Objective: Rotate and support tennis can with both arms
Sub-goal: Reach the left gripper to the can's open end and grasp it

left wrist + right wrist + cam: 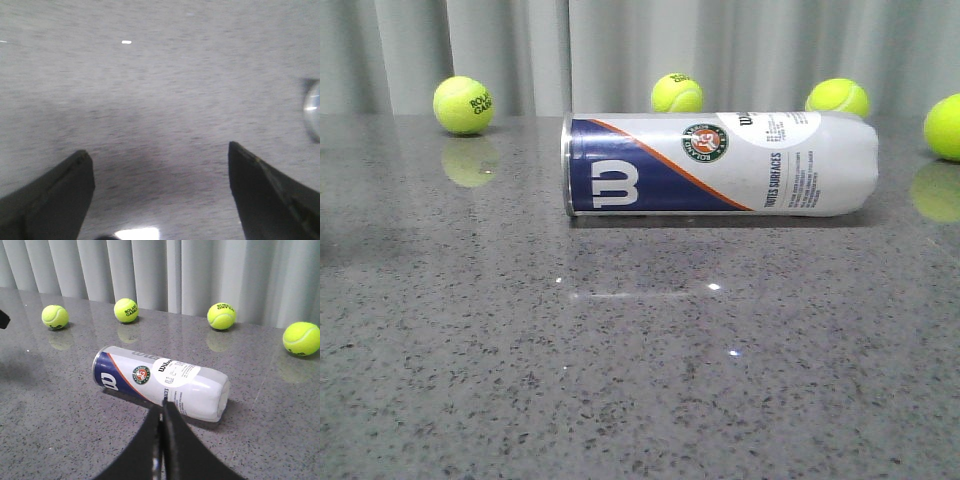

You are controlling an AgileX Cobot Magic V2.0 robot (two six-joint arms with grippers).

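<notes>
The tennis can (720, 165) lies on its side on the grey table, silver rim to the left, white end to the right, "W" logo facing the front. It also shows in the right wrist view (160, 382). My right gripper (163, 404) is shut and empty, its tips pointing at the can's near side; I cannot tell whether they touch it. My left gripper (157, 149) is open wide over bare table and holds nothing. A silver round edge (312, 107) at that view's border may be the can's rim. Neither arm shows in the front view.
Several yellow-green tennis balls stand along the back by the grey curtain: far left (463, 104), middle (677, 93), right (837, 97), far right (945, 127). A small black part (4, 319) shows at the edge of the right wrist view.
</notes>
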